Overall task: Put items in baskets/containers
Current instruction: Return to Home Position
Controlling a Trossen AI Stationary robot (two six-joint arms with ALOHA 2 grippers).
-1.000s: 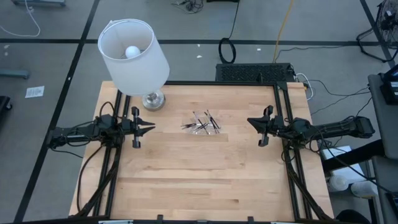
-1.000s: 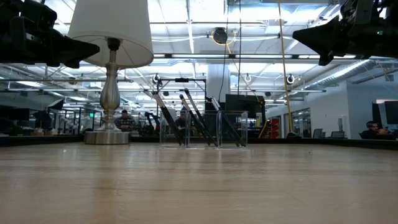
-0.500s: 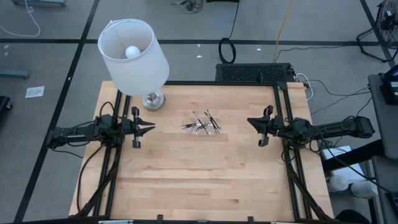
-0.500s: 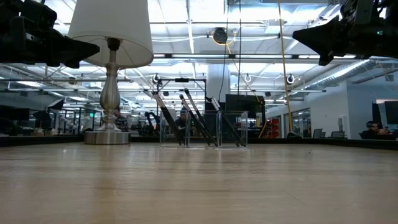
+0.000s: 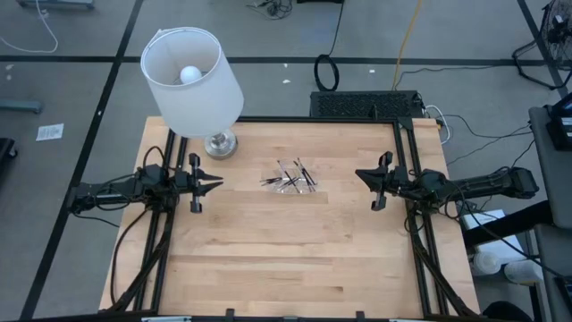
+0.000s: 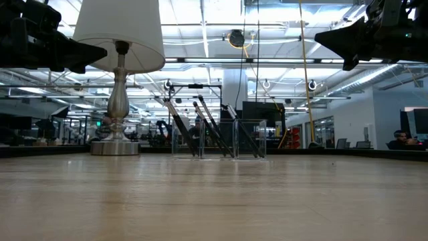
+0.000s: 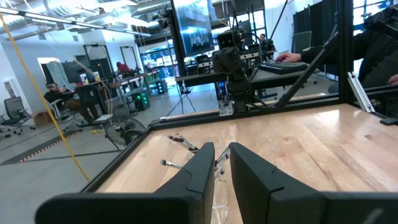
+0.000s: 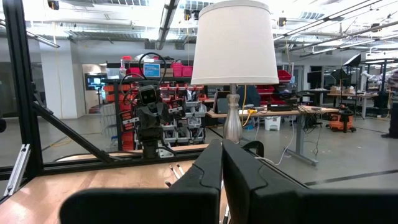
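Nowhere legible writing on tray (image 5: 290,179)

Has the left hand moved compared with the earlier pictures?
No. The left hand sits in the same spot below the lamp in every high view.

Grey floor (image 5: 80,80), cables strewn (bright ceiling lights (image 6: 200,27) beyond).

No text, label, brand, number or sign is readable anywhere.
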